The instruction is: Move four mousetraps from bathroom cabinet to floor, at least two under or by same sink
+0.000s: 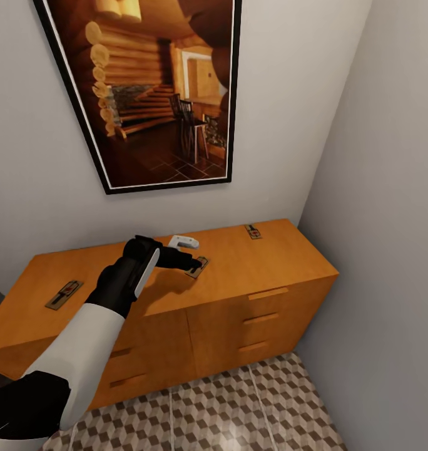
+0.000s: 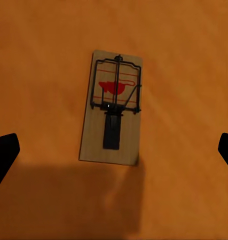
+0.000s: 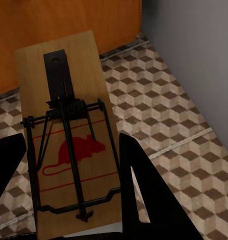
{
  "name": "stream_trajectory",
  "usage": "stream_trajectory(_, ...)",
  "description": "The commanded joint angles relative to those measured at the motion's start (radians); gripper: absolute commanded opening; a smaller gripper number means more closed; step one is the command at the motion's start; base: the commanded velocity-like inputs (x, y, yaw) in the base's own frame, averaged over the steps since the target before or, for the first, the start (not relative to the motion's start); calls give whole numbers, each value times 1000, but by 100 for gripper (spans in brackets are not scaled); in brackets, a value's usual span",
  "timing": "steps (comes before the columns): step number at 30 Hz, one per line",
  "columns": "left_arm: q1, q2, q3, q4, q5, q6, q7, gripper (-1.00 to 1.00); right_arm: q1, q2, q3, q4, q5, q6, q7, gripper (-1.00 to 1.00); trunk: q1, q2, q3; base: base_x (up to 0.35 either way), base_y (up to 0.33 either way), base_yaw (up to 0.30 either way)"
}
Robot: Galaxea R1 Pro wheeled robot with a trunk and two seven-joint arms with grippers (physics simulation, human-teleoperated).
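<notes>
The orange-brown cabinet stands against the wall with three mousetraps on its top: one at the left end, one in the middle and one at the back right. My left gripper hovers open just above the middle mousetrap, its fingertips spread wide on either side and not touching it. In the right wrist view my right gripper is shut on another mousetrap, held above the bathroom floor in front of the cabinet.
A large framed picture hangs on the wall over the cabinet. A grey side wall closes in the cabinet's right end. Cube-patterned floor tiles run in front of the drawers.
</notes>
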Motion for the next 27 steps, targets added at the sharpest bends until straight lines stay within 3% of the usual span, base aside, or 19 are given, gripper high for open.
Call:
stream_trajectory(1, -1, 0, 0, -2, -1, 5, -2, 100, 0, 0, 7, 0, -11, -2, 5, -100, 0, -1, -1, 0, 0, 0)
stream_trajectory(27, -1, 3, -2, -9, 0, 4, -2, 100, 0, 0, 7, 0, -11, -2, 5, -100, 0, -1, -1, 55, 0, 0)
